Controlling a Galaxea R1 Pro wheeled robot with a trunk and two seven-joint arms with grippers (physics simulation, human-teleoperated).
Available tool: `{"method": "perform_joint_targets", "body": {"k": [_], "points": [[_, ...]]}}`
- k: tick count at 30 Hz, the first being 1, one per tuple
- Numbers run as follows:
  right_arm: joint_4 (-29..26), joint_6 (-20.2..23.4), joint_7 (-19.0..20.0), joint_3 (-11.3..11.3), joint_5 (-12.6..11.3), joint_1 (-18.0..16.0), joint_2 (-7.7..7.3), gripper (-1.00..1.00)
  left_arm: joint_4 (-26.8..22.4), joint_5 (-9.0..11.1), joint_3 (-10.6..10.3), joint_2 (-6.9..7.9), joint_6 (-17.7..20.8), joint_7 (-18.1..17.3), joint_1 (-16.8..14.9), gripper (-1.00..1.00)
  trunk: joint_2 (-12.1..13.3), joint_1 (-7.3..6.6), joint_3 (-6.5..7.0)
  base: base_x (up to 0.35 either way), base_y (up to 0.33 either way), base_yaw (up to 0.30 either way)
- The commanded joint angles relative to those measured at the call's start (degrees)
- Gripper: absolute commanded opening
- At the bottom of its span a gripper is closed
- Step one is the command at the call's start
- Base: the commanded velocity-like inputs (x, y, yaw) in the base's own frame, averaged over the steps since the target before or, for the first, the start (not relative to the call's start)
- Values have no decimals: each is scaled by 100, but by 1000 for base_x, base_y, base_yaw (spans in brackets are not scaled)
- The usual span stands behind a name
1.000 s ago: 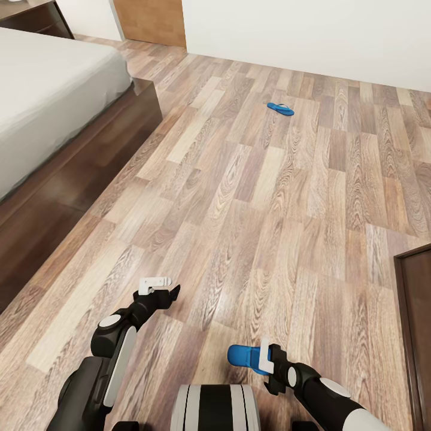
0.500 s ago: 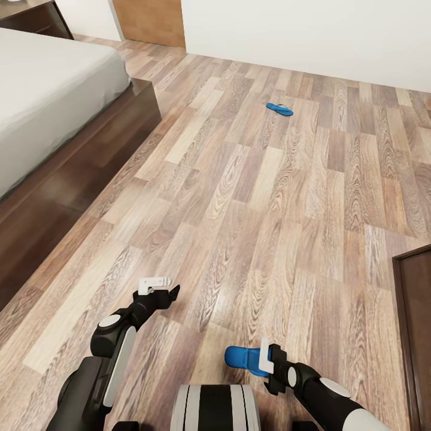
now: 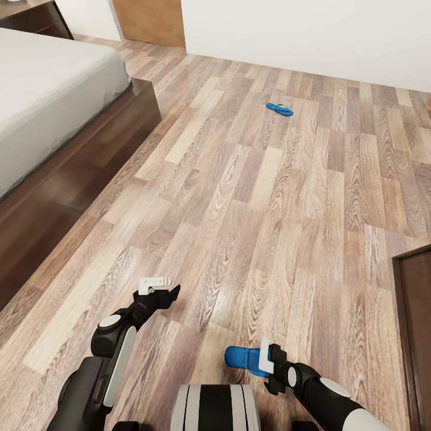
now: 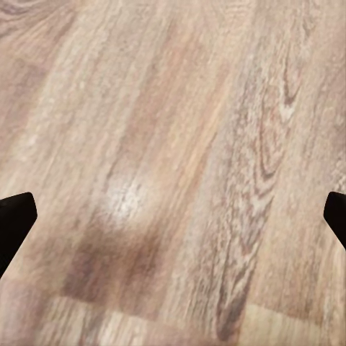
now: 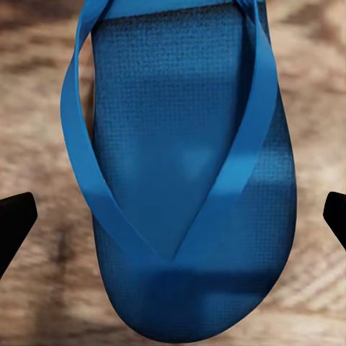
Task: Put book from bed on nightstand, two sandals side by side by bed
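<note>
Brown wood-plank floor (image 3: 257,197) in mixed light and dark boards runs to a plain white wall (image 3: 311,36). A tan wooden door panel (image 3: 149,21) stands in that wall. A dark brown cabinet corner (image 3: 416,323) shows at the right edge.
</note>
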Motion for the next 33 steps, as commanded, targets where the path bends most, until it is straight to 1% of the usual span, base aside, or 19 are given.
{"method": "perform_joint_targets", "body": {"k": [1, 4, 10, 33], "points": [[-16, 32, 20, 24, 44, -2, -6, 100, -6, 45, 6, -3, 35, 2, -2, 100, -1, -1, -4, 0, 0, 0], [-15, 32, 20, 24, 44, -2, -6, 100, -5, 46, 6, -5, 34, 2, -2, 100, -1, -1, -4, 0, 0, 0], [-13, 32, 20, 24, 44, -2, -6, 100, -5, 46, 8, -5, 40, 2, -2, 100, -10, 15, -136, 0, 0, 0], [-21, 37, 12, 18, 44, -2, -17, 100, -5, 46, 5, -6, 43, 2, -2, 100, -10, 15, -136, 0, 0, 0]]}}
